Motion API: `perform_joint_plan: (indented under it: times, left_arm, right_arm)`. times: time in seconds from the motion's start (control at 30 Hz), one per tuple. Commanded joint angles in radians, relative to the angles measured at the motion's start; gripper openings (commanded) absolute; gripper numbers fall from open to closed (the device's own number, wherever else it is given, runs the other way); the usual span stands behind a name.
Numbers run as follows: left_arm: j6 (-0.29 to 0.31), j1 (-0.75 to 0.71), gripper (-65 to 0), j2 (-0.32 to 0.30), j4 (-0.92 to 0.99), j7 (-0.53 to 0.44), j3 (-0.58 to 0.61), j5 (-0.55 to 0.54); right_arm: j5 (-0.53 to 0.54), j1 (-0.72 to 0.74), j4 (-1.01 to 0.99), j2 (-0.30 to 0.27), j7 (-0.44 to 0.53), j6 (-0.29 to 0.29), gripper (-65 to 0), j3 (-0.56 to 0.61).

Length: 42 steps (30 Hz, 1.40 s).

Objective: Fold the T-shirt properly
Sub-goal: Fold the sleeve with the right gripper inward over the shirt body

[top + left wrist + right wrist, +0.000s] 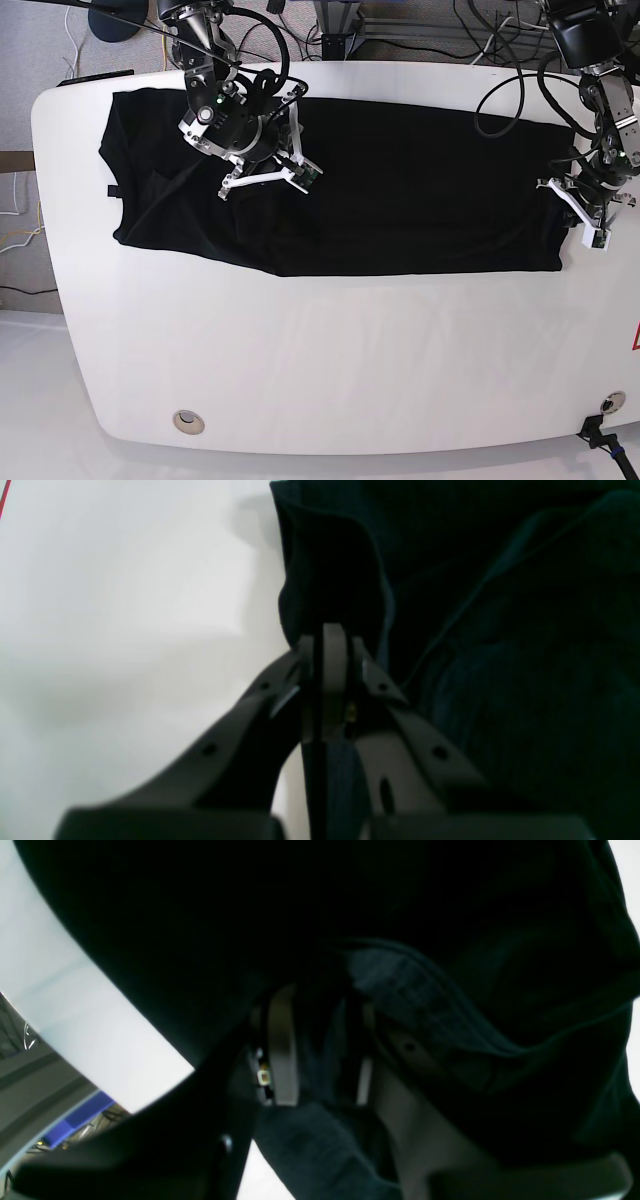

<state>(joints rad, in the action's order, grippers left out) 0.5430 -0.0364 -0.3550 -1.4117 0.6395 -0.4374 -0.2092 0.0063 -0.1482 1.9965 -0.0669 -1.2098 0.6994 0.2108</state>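
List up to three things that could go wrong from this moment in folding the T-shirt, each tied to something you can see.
1. The right pincer has its jaws parted with black cloth between them; a fold of the T-shirt may snag or drop unevenly.
2. The left pincer is shut on the shirt's edge at the table's side; pulling further could drag cloth over the rim.
3. The left part of the shirt in the base view lies wrinkled, so the fold may set crooked.

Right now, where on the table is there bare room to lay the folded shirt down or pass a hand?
The widest bare patch is the white table between the T-shirt and the near edge, bordered by a round grommet at one corner. A thin strip runs along the far edge. It is crowded at both shirt ends, where the right hand and left hand work.
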Motion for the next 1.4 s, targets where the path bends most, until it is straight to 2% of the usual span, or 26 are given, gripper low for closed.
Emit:
perform_joint_plan:
  times: [0.0, 0.1, 0.2, 0.47, 0.7, 0.87, 1.1, 1.17, 1.23, 1.37]
  left_arm:
    - [-0.001, 0.013, -65.0, -0.02, -0.015, -0.019, -0.005, -0.012]
    - [-0.001, 0.014, -65.0, -0.02, -0.015, -0.019, -0.005, -0.012]
    - [-0.001, 0.014, -65.0, -0.02, -0.015, -0.019, -0.005, -0.012]
    - [-0.001, 0.022, -65.0, -0.02, 0.028, -0.019, -0.004, -0.012]
    - [-0.001, 0.022, -65.0, -0.02, 0.03, -0.02, -0.004, -0.012]
    - [-0.001, 0.022, -65.0, -0.02, 0.028, -0.02, -0.004, -0.012]
    - [-0.001, 0.02, -65.0, -0.02, 0.031, -0.034, -0.004, -0.012]
    - [-0.001, 0.016, -65.0, -0.02, 0.033, -0.059, -0.004, -0.012]
    - [-0.001, 0.016, -65.0, -0.02, 0.033, -0.06, -0.004, -0.012]
    - [-0.001, 0.016, -65.0, -0.019, 0.033, -0.06, -0.004, -0.012]
  right_arm:
    - [0.008, 0.011, 0.025, -0.009, 0.011, -0.001, -49.2, 0.002]
    - [0.007, 0.014, 0.027, -0.067, 0.009, -0.001, -49.2, 0.063]
    - [0.007, 0.014, 0.027, -0.092, 0.009, -0.001, -49.2, 0.101]
    - [0.007, 0.112, 0.025, -0.095, 0.009, -0.001, -48.8, -0.03]
    - [0.004, 0.276, 0.005, -0.096, 0.009, -0.001, -48.8, -0.233]
    - [0.007, 0.276, 0.008, -0.095, 0.009, -0.001, -48.9, -0.244]
    - [-0.002, 0.22, -0.001, -0.061, 0.017, -0.001, -49.0, -0.25]
    - [-0.002, 0.223, -0.023, -0.064, 0.061, -0.001, -49.0, -0.25]
    - [-0.002, 0.223, -0.059, -0.081, 0.149, -0.001, -49.0, -0.25]
    - [-0.002, 0.258, -0.208, -0.09, 0.267, -0.001, -49.0, -0.25]
